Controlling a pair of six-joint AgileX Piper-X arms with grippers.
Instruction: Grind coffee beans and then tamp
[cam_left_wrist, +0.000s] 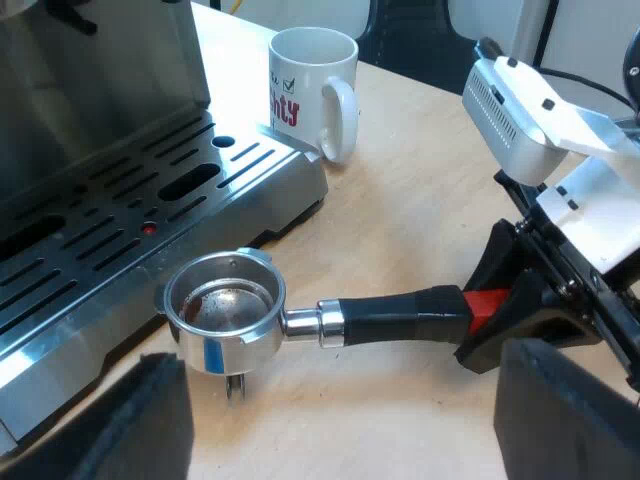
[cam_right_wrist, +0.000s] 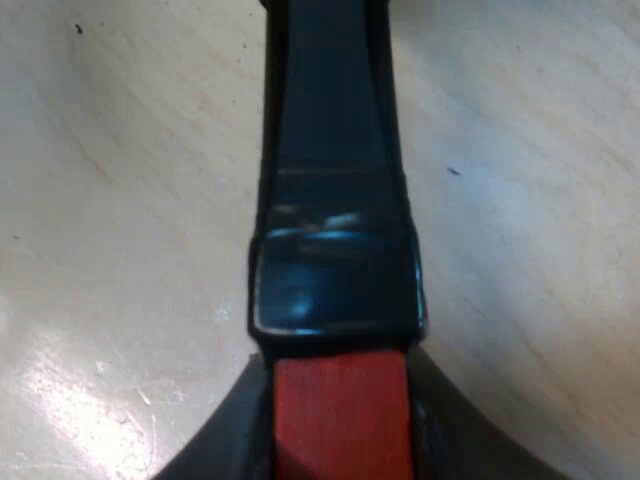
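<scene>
Right gripper (cam_right_wrist: 340, 440): fingers pinched on the red end (cam_right_wrist: 340, 415) of the handle (cam_right_wrist: 335, 180), one dark finger pressed against each side. Our left gripper (cam_left_wrist: 350, 410) is held above the table (cam_left_wrist: 420, 200), fingers (cam_left_wrist: 570, 410) spread wide.

We note a pale wood tabletop with faint grain and a few small dark specks. Beyond its edge are dark and white shapes we cannot make out.

Holder (cam_left_wrist: 225, 315) is gripped low at the wood, metal cup facing up, just beside the slotted tray (cam_left_wrist: 120, 230) of the coffee machine (cam_left_wrist: 100, 60). Its handle runs away from the tray to the right gripper. The cup sits near the left gripper, between its fingers and the tray. White mug (cam_left_wrist: 310, 85) stands upright near the tray's corner, apart from the holder.
</scene>
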